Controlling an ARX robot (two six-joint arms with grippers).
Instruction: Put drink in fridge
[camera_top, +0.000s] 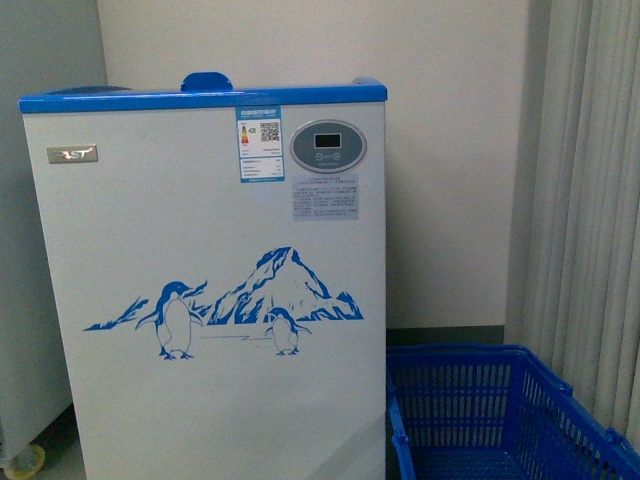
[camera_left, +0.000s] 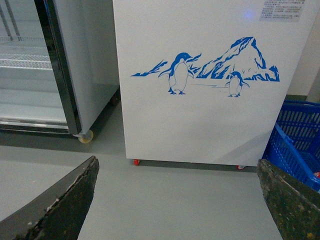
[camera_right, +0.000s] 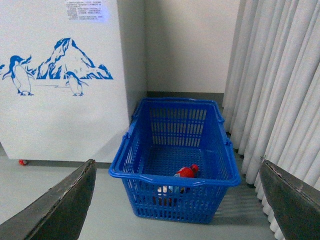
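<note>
Both tools gape wide and empty: left tool (camera_left: 176, 164) faces the fridge (camera_left: 200, 125), right tool (camera_right: 176, 164) faces the blue basket (camera_right: 145, 176) holding the drink (camera_right: 186, 173)

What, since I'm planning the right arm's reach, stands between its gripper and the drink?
Only the blue basket: the drink lies on its floor behind the near mesh wall. The top is open, so nothing visible blocks a reach from above.
</note>
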